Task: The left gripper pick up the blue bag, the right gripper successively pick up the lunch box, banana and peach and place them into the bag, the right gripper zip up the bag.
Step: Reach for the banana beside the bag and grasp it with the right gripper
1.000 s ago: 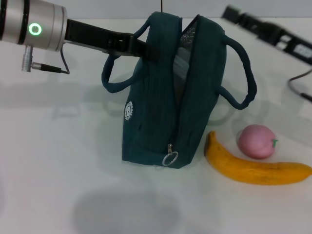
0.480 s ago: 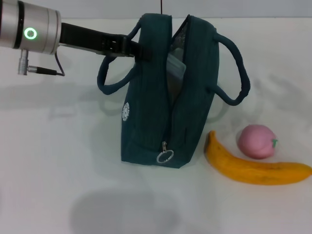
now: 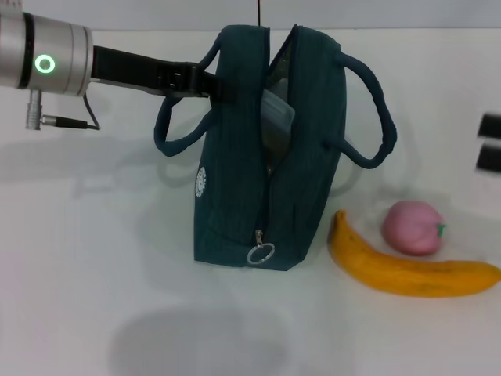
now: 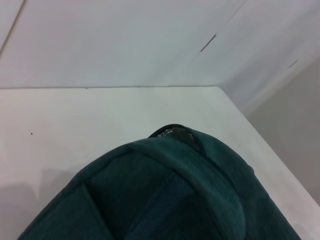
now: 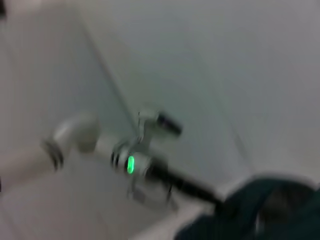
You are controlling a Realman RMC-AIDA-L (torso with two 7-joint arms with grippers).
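Nearest us on the white counter (image 3: 94, 274) lies the banana (image 3: 407, 270), the peach (image 3: 412, 227) just behind it. Left of them stands the blue bag (image 3: 235, 196), unzipped, a round white logo (image 3: 203, 181) unreadable, the lunch box (image 3: 275, 117) inside. Farther left, our left tool (image 3: 205, 83) grips its rim. Our right tool (image 3: 489, 145) shows blurred at the right edge; we cannot tell its state.

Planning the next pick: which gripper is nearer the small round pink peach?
Right. The right gripper shows at the head view's right edge, above and beside the small round pink peach; the left gripper is across the dark teal-blue fabric bag, at its upper edge.
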